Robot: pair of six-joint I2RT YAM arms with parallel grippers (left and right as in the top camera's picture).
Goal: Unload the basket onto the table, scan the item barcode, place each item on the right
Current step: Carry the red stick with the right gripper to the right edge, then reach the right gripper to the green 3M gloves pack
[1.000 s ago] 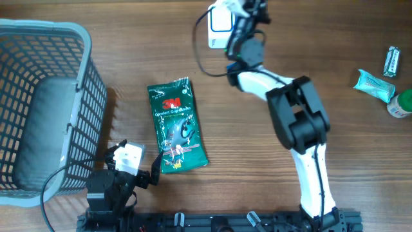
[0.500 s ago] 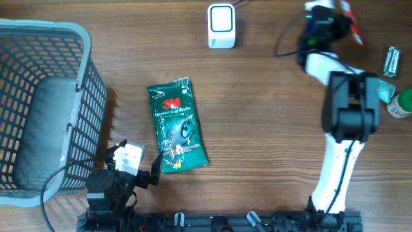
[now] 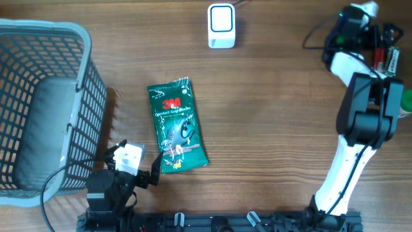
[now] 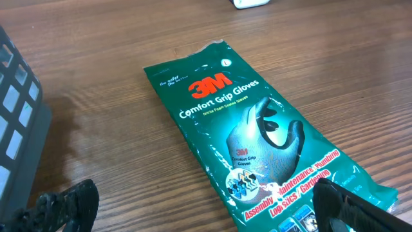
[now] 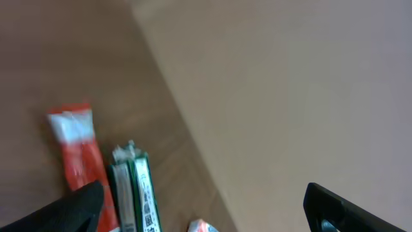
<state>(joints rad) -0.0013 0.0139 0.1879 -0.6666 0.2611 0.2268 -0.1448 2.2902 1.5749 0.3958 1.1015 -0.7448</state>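
Over the wooden table (image 3: 270,109) the right arm (image 3: 353,138) stretches far back, right end effector (image 5: 203,196) spread, left end effector (image 4: 206,193) likewise.

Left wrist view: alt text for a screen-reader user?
A green 3M Comfort Grip Gloves packet lies flat, label up, on a wooden table, just ahead of the open left tool. A dark basket wall edges the left.

2 arms: right arm (image 3: 338,169) white links, black joints; left arm (image 3: 111,187) black, white block, black cable.
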